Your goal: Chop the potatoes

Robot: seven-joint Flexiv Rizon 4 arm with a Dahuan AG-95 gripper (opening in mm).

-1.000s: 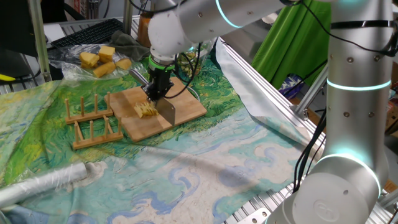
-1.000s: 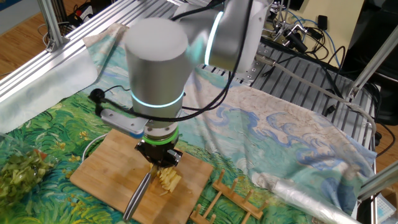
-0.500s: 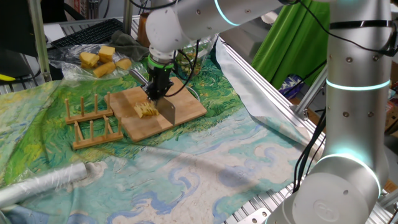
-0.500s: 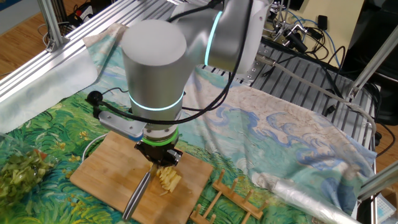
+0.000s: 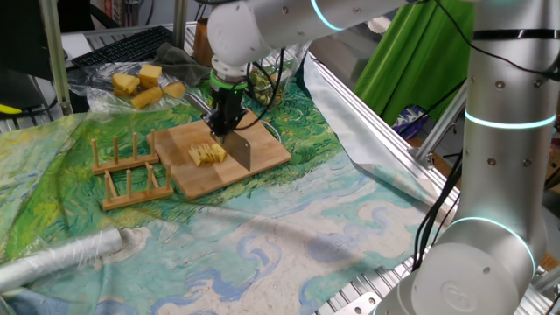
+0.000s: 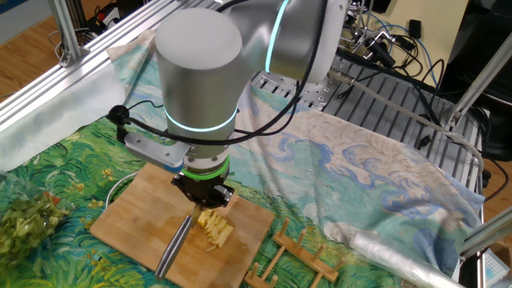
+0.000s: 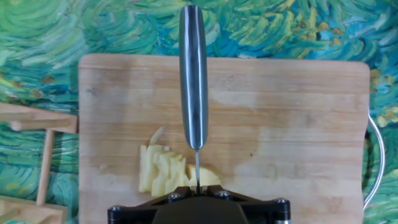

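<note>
The potatoes [image 5: 207, 154] are a small cluster of pale-yellow thin slices on the wooden board [image 5: 267, 150]. My gripper [image 5: 226, 128] hangs just above the board, shut on a knife [image 5: 241, 154] whose blade points down beside the slices. From the other side the gripper [image 6: 205, 200] stands over the potatoes [image 6: 214, 227], with the knife [image 6: 174, 245] slanting across the board [image 6: 132, 220]. In the hand view the knife [image 7: 193, 74] runs edge-on from the gripper [image 7: 197, 189] over the right part of the potatoes [image 7: 160, 173]; the board [image 7: 298, 124] fills most of the view.
A wooden rack lies left of the board. Larger yellow chunks [image 5: 140, 83] sit on plastic at the back left. A foil roll [image 5: 61, 255] lies near the front left. Leafy greens [image 6: 28, 220] are heaped off the board's end. A thin metal handle curves out from the board's edge.
The gripper with the knife has lifted a little and shifted slightly away from the slices. The slices have stayed where they were on the board.
</note>
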